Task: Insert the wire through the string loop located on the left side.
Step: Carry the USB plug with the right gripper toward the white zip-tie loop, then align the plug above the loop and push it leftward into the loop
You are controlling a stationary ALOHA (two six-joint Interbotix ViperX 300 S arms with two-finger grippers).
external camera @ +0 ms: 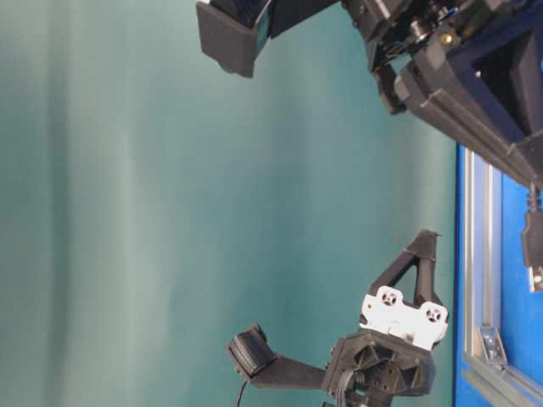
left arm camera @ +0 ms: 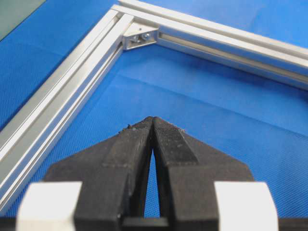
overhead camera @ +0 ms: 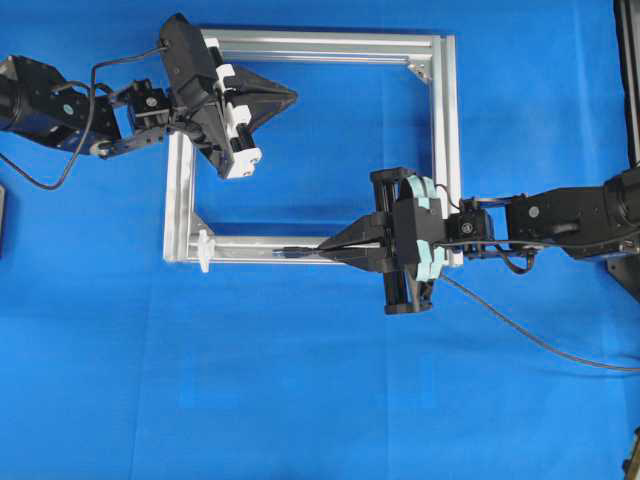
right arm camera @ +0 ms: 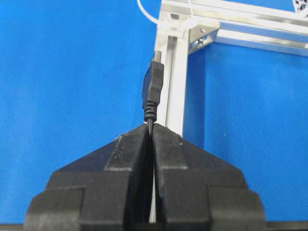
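Progress: not threaded yet; plug tip sits short of the loop, with a clear stretch of frame bar between them. Approach and insertion remain, by my judgement.
Wire: long thin black cable (overhead camera: 530, 335) ending in a dark moulded plug with metal tip (right arm camera: 154, 86), lying along the lower frame bar and pointing toward 9 o'clock in the overhead view.
Loop: small white string loop (overhead camera: 204, 250) at the frame's lower-left corner, about 8 o'clock overhead; thin and flexible-looking.
Right end effector (overhead camera: 335, 250): pressed together, pinching the wire just behind the plug's ribbed collar.
Left end effector (left arm camera: 153, 122): pressed together on nothing, hovering over the frame's upper-left area, about 11 o'clock.
Frame: square silver slotted aluminium frame (overhead camera: 320, 45), rigid, with corner brackets.
Desk: blue woven-textured desk (overhead camera: 300, 400), matte.
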